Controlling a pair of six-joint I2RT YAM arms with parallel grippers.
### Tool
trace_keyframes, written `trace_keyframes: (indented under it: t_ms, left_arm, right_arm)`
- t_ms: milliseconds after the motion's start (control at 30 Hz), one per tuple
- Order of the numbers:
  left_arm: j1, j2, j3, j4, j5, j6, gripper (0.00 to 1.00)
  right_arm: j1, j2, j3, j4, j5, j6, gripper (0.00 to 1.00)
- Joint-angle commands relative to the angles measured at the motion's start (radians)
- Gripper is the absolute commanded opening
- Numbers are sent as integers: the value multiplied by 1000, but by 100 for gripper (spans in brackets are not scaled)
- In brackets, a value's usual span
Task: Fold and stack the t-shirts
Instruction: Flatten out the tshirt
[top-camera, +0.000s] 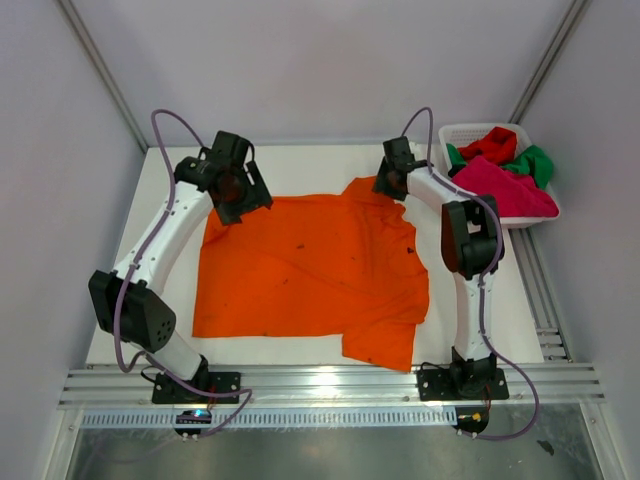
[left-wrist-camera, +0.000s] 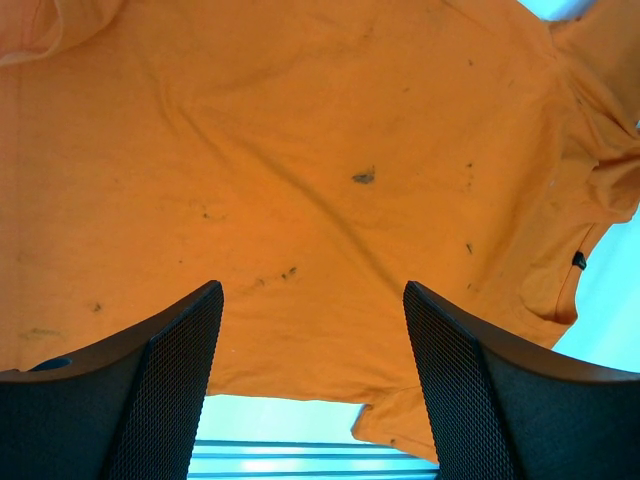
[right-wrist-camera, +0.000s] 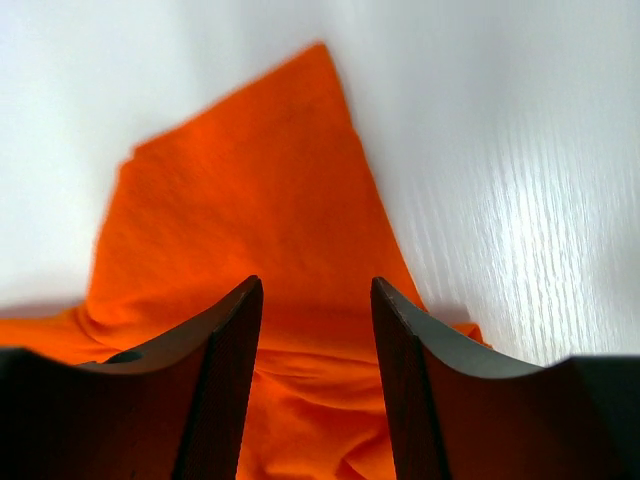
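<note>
orange t-shirt (top-camera: 310, 275): lay spread on the tabletop (top-camera: 300, 160), far sleeve rumpled.
left fingers (left-wrist-camera: 170, 390): wide, empty, over the far-left corner.
right fingers (right-wrist-camera: 225, 370): apart, empty, above the far sleeve.
risk: uneven or shallow pinches could slip and skew the fold.

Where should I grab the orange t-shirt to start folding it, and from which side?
Likely its far edge, from above: the orange t-shirt lies flat on the table, collar to the right, so only its edges offer a pinch. The right tool hangs open over the far sleeve, the left tool over the far hem corner.
</note>
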Motion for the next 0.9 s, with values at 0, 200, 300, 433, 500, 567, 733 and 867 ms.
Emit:
trace_keyframes:
  t_ms: [0,200,300,433,500,567,733,867]
  left_arm:
    - [-2,1,-6,35,17,2,75]
    - [-2,-15,-26,43,11,-12,76]
    - [-2,-27,-33,38,4,-18,75]
    - [-2,-32,-33,23,-4,-21,76]
    - [-4,-32,-31,17,-6,-24,75]
    - [-4,-30,-26,12,-6,-27,75]
    - [-4,-33,-26,7,0,-38,75]
    - [-2,-44,-28,3,-3,-44,75]
  right_arm:
    - [-2,-65,84,131,-4,-64,52]
    - [-5,19,195,124,11,-114,52]
    - [-5,64,233,115,39,-133,52]
    - [-8,139,357,11,76,-110,52]
    - [-9,153,376,1,74,-96,52]
    - [-9,164,377,4,68,-84,52]
    - [-11,196,414,-34,56,-71,52]
    - [-12,197,405,-48,56,-73,52]
